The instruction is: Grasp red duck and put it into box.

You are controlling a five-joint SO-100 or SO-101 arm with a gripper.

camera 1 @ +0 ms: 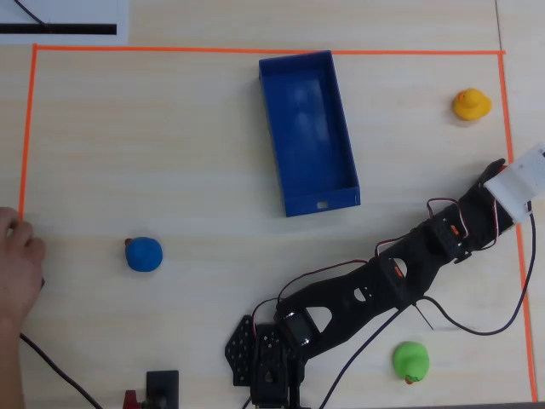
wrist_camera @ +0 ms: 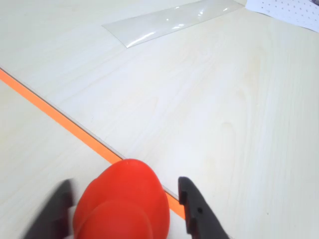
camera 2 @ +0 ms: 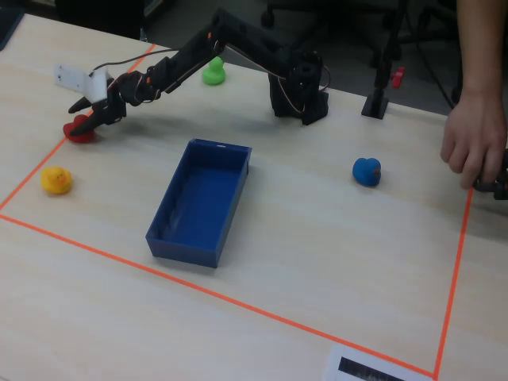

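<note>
The red duck (wrist_camera: 122, 206) sits on the orange tape line (wrist_camera: 55, 117), between my two fingers in the wrist view. My gripper (wrist_camera: 124, 185) is open around it. The right finger (wrist_camera: 192, 204) stands a little off the duck and the left finger is blurred. In the fixed view the gripper (camera 2: 86, 121) is low over the red duck (camera 2: 78, 131) at the far left. In the overhead view the duck is hidden under the gripper (camera 1: 496, 168) at the right edge. The blue box (camera 1: 322, 203) lies empty mid-table and also shows in the fixed view (camera 2: 182, 248).
A yellow duck (camera 1: 470, 104) sits near the back right corner, a green duck (camera 1: 411, 361) by the arm base, and a blue duck (camera 1: 144, 254) at the left. A person's hand (camera 1: 17, 264) rests at the left edge. A clear plastic strip (wrist_camera: 169, 22) lies beyond the tape.
</note>
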